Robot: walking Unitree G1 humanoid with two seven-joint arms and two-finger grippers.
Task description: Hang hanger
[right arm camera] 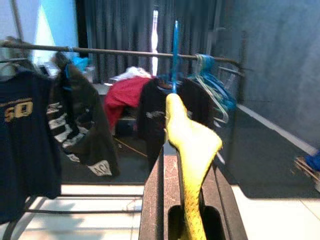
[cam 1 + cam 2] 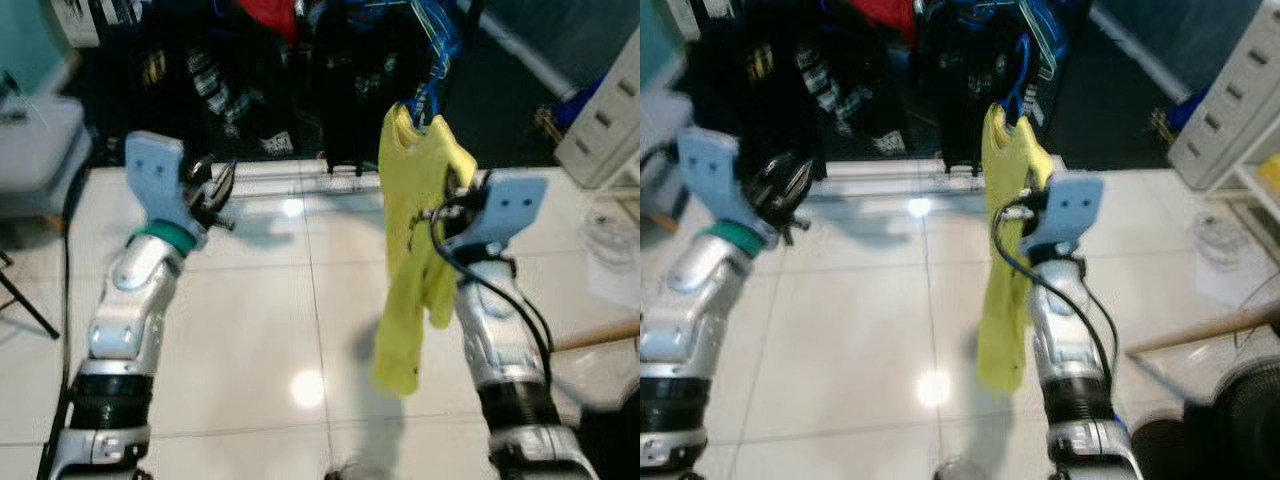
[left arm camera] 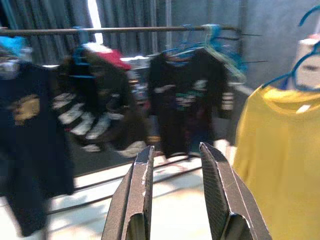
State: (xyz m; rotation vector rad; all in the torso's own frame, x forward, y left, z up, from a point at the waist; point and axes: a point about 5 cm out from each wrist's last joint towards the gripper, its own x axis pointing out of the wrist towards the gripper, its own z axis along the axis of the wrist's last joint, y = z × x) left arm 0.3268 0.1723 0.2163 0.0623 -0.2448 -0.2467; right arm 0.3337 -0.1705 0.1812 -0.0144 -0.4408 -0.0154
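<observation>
A yellow shirt (image 2: 415, 250) on a blue hanger (image 2: 428, 100) is held up by the right gripper (image 1: 192, 200), short of the rail (image 1: 125, 51).

The shirt's shoulder is pinched between the right gripper's narrow-set fingers, and the hook is raised upright toward the rail, which is already crowded with dark clothes (image 1: 80, 120) and spare hangers (image 1: 215, 85). The left gripper (image 3: 175, 195) is held forward, its fingers parted on nothing. Since cloth seems to be gripped more than plastic, the hanger may be let slip or swing as it is lifted, and the hook may be caught on the spare hangers instead of the bar. The hanger's body is hidden under the shirt, so the exact hold cannot be told; the head views are blurred, and the rail's left end is cut off.
</observation>
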